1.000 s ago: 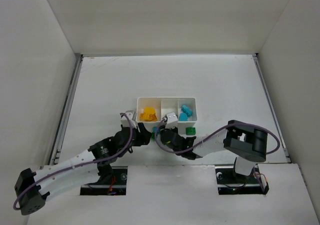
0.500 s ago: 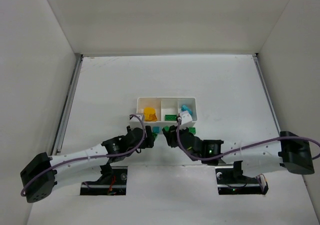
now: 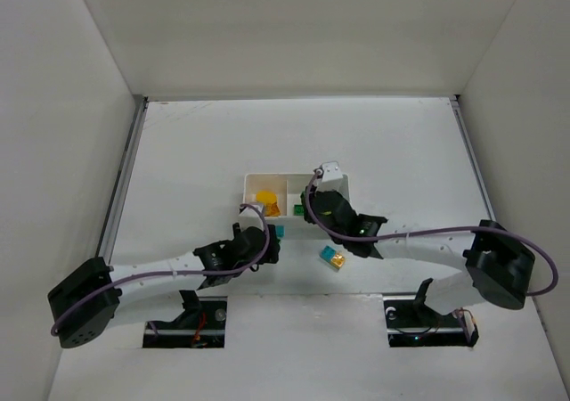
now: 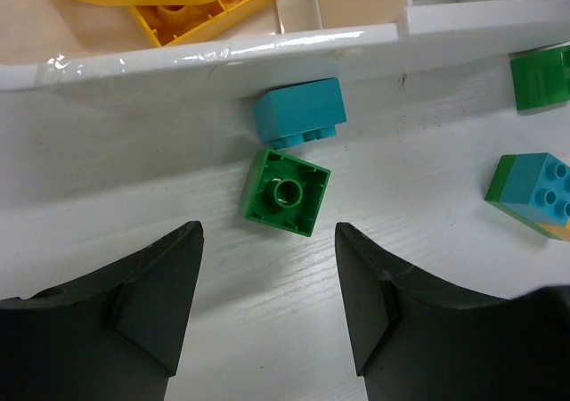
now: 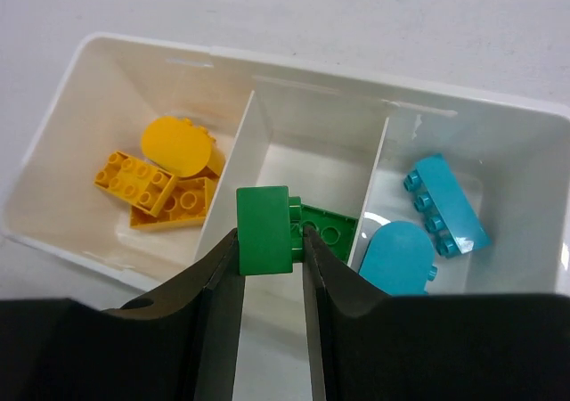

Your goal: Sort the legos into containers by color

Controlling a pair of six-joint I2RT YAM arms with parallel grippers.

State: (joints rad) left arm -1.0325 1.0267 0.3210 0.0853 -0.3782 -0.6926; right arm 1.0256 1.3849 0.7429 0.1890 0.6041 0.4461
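right claw (image 5: 267,245) is pinched narrow on a green brick (image 5: 264,229), dead centre of the right wrist frame. it's hanging over the white tray (image 5: 53,156), roughly above the middle section (image 5: 312,169), where another green piece (image 5: 328,225) already lies. yellow ones (image 5: 156,187) sit in the section at frame left, cyan ones (image 5: 436,214) at frame right. imo the drop needs care bc the held brick looks lined up close to the divider on the yellow side, so shift a touch toward frame right, go low b4 letting go, then open slowly so it doesn't bounce out. left claw (image 4: 267,258) is spread wide w/ nothing in it, low in its frame over the worktop (image 4: 116,196). a loose green brick (image 4: 285,192) lies just ahead of its tips, and a cyan brick (image 4: 298,111) above that sits by the tray's outer wall, can't tell if touching
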